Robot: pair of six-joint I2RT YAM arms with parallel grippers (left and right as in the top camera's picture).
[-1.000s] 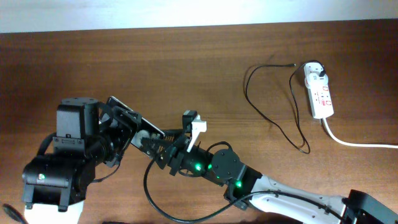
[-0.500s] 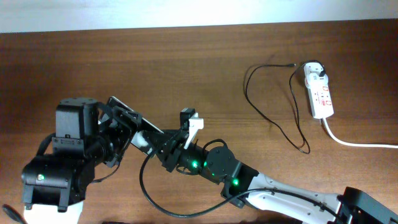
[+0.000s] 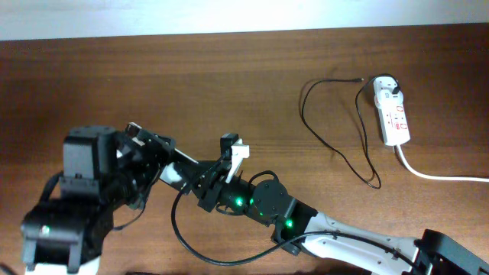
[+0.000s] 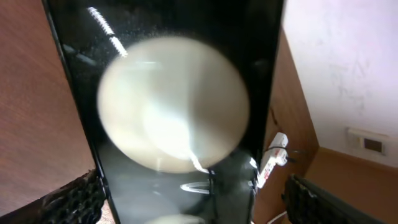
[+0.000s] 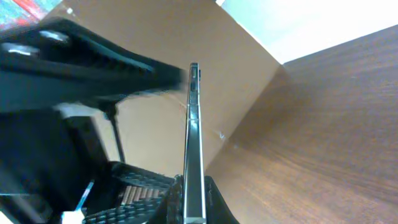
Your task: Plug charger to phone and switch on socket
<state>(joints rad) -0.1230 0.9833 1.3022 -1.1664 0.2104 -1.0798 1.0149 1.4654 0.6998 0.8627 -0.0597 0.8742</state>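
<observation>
Across the overhead view, the brown wooden desk (image 3: 229,69) is carrying everything. The left arm (image 3: 69,202), bulky and black, is sitting at the near left corner and reaching toward the middle. The right arm (image 3: 344,238), white along its long link and black nearer the wrist, is coming in from the lower right to meet it. Between the two, the phone (image 5: 194,149) is being held up above the desk, lying nearly level and edge-on to the right wrist camera. The right pincer (image 5: 194,204) is clamping one end of the phone, its dark fingers (image 5: 171,204) pressing on the front and back faces. The left pincer (image 4: 193,198) is straddling the same phone, whose glossy screen, with a big round white reflection, is filling the left wrist view. One ribbed finger (image 4: 74,199) is lying against the phone's edge while the other is showing a sliver of background beside it, and this pincer is opening, letting go of the phone. Well apart, toward the far right of the desk, the socket (image 3: 395,116) is lying flat, its thick white cord (image 3: 435,174) trailing off the right edge. The charger (image 3: 304,111) is lying in loose loops just left of the socket, its white plug adapter (image 3: 387,85) sitting at the socket's far end. The connector tip is too small to make out. Two green lights (image 3: 241,203) are glowing near the right arm's wrist.
</observation>
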